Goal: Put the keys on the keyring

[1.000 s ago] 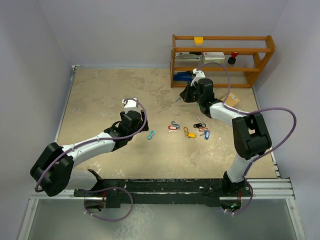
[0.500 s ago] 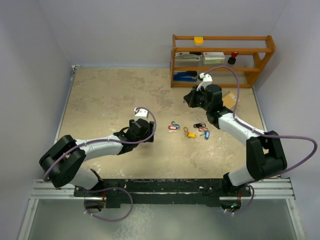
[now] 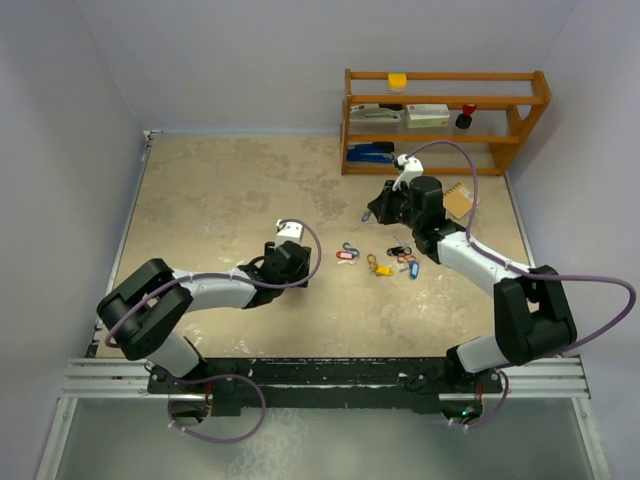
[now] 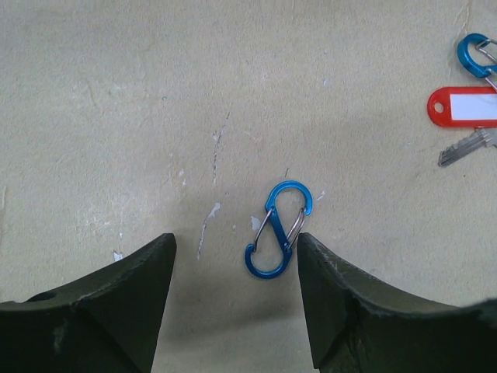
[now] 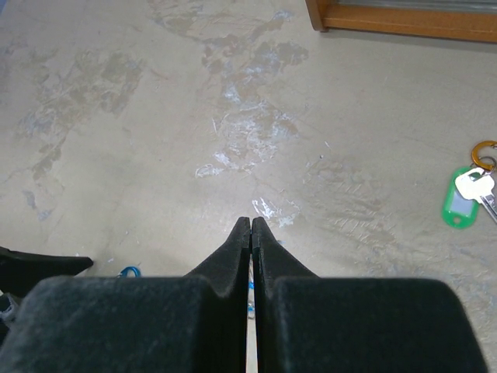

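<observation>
Several keys lie in a loose cluster mid-table: a red-tagged key, a yellow-tagged one, a black-tagged one and a blue-tagged one. A green-tagged key carries a small orange ring. A blue figure-eight clip lies flat between my left gripper's open fingers, close against the right fingertip. My right gripper hovers shut behind the cluster, something small and blue showing at its tips. I cannot make out a separate keyring.
A wooden shelf with a stapler, boxes and small items stands at the back right, and its base shows in the right wrist view. A second blue clip lies beside the red-tagged key. A notepad lies near the shelf.
My left arm has stretched right and low until its fingers straddle the blue clip, and its jaws have narrowed a little. The right gripper has drifted right and nearer, still shut.
</observation>
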